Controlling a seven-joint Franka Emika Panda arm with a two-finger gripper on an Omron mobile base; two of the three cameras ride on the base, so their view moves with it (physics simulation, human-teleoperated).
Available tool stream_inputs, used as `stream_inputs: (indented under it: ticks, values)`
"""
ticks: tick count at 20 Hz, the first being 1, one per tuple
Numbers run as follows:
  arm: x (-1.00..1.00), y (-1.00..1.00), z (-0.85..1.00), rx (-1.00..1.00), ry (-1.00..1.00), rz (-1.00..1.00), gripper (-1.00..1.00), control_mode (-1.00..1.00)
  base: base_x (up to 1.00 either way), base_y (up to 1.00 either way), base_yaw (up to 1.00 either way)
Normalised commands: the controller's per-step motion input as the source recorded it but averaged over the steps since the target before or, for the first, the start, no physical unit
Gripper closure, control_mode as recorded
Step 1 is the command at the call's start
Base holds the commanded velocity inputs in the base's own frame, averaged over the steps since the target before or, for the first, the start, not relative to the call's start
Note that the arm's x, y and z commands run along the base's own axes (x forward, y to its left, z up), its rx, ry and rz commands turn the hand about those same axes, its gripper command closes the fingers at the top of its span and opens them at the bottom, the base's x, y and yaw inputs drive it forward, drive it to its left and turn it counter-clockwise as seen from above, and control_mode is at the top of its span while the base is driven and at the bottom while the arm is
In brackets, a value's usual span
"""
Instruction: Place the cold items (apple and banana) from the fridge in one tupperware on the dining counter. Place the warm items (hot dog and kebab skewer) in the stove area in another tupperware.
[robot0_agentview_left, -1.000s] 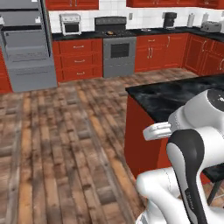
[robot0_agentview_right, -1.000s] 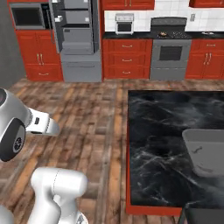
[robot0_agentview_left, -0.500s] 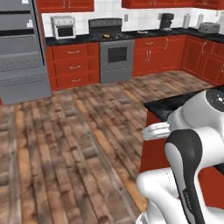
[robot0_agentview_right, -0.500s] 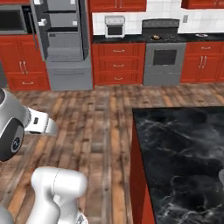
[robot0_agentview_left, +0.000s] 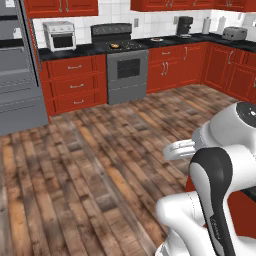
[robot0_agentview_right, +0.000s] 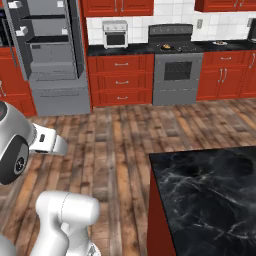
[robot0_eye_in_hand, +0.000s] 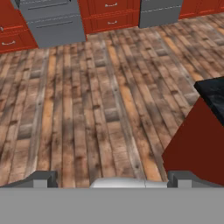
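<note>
Far left in the right base view, tall grey open-door fridge (robot0_agentview_right: 47, 55), shelves too small to read for apple or banana. Then small white toaster oven (robot0_agentview_right: 115, 33) on the black-topped red-cabinet bench (robot0_agentview_right: 125, 49), then grey stove (robot0_agentview_right: 176, 70) with something small on top (food unclear). Right, black marble dining bench (robot0_agentview_right: 210, 195). End effector (robot0_eye_in_hand: 113, 180) spread wide over plank floor, holding nothing.

A rendered home kitchen. Red cabinets (robot0_agentview_right: 120, 75) with drawers line the far wall under a black worktop (robot0_agentview_left: 170, 42), with white tile behind. A grey stove (robot0_agentview_right: 177, 70) stands among them, a toaster oven (robot0_agentview_right: 115, 34) on the worktop nearby, a tall grey fridge (robot0_agentview_right: 50, 55) to the left. Wood planks (robot0_agentview_left: 90, 150) cover the floor, and a black marble island (robot0_agentview_right: 210, 195) stands close by.
</note>
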Motion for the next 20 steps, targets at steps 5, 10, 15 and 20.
stream_inputs:
  ticks: [5,10,15,20]
  values:
    - [0.0,0.0,0.0,0.0,0.0,0.0,-1.0,1.0,1.0,0.38,-0.11]
    - [0.0,0.0,0.0,0.0,0.0,0.0,-1.0,1.0,1.0,0.26,-0.06]
    - [0.0,0.0,0.0,0.0,0.0,0.0,-1.0,1.0,1.0,0.04,-0.01]
    - [0.0,0.0,0.0,0.0,0.0,0.0,-1.0,1.0,1.0,-0.03,0.01]
